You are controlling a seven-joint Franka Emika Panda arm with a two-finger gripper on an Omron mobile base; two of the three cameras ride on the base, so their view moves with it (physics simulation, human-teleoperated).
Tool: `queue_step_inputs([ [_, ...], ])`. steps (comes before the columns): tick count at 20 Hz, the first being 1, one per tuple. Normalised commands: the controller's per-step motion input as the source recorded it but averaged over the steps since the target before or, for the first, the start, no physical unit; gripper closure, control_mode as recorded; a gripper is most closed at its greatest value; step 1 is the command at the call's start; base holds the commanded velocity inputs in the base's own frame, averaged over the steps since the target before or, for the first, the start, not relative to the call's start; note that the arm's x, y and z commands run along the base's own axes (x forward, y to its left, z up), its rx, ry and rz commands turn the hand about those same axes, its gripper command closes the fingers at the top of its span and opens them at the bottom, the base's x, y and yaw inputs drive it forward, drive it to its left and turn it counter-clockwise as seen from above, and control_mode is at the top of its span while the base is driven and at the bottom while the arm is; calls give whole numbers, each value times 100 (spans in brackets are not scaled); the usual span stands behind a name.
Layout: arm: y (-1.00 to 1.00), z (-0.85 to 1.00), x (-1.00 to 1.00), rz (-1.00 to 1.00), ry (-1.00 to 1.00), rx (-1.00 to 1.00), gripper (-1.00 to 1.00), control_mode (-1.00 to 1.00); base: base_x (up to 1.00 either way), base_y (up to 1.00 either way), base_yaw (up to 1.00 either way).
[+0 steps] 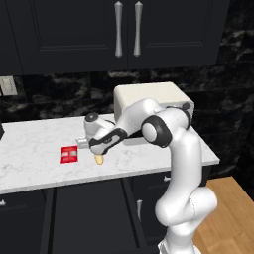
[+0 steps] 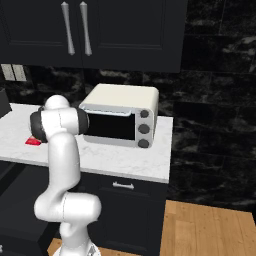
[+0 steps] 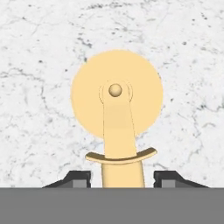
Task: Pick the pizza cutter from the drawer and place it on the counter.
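The white arm reaches forward and to its left over the counter, a white marble-look slab with grey veins on black cabinets. Its gripper hangs low above the slab, pointing down. The pizza cutter is tan, with a round disc head, a small hub at the centre, a curved guard and a slim handle. In the hand view its handle runs down between the two dark fingertips, which stand a little apart on either side of it; whether the pads actually press on the handle cannot be told, since a gap shows on both sides and the contact lies below the edge of the picture. The disc head sits over bare marble, and from this angle it is hard to say if it touches the slab or hangs just above it. In the left base view only a small tan tip of the cutter pokes out beneath the hand, close to the counter surface. Just beside it, to the robot's left, a flat red packet lies on the marble. Further back on the counter stands a cream toaster oven with a dark glass door and three knobs on its right side, under black wall cabinets with long silver handles. Wooden floor shows to the right of the cabinets.
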Motion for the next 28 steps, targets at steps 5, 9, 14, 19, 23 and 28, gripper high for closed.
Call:
queue_step_inputs([
  [5, 0, -1, 0, 0, -1, 0, 100, -100, 0, 0, 0],
  [9, 0, 0, 0, 0, 0, 0, 100, -100, 0, 0, 0],
  [14, 0, 0, 0, 0, 0, 0, -100, -100, 0, 0, 0],
  [19, 0, 0, 0, 0, 0, 0, -100, -100, 0, 0, 0],
  [23, 0, 0, -1, 0, 0, 0, -100, -100, 0, 0, 0],
  [28, -17, 22, -59, -4, -3, 0, -100, -100, 0, 0, 0],
])
